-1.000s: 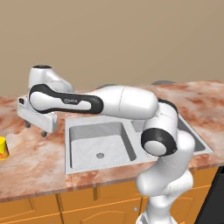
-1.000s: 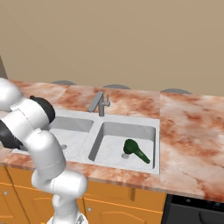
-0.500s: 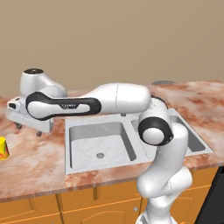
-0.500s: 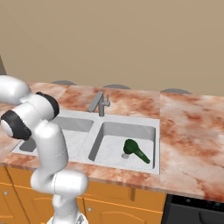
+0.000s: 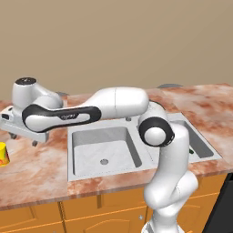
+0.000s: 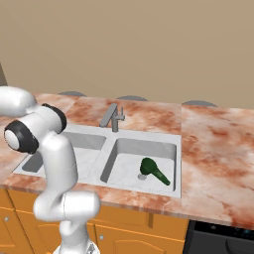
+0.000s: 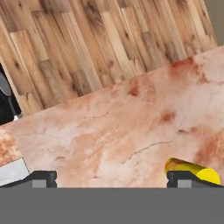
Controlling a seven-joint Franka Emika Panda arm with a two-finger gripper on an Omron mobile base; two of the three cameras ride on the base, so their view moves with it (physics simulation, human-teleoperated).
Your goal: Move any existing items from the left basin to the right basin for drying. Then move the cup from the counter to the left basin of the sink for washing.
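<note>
We are working the second step: the left basin (image 5: 102, 150) of the sink (image 6: 64, 130) is lying bare and the dark green utensil (image 6: 153, 170) is already resting in the right basin (image 6: 141, 161). Over the marbled worktop (image 5: 36, 166), we are reaching left with the claw (image 5: 22, 139) spread wide, holding nothing. The yellow cup (image 5: 3, 154) is standing upright near it. Next we judge we need to line up over the cup and descend. The faucet (image 6: 113, 117) is sitting well apart; nothing is blocking us.

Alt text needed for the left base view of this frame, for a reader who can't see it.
A white robot arm stretches left across a grey double sink, its open hand hovering over the marbled counter short of a yellow cup at the picture's left edge. The left basin holds nothing.
</note>
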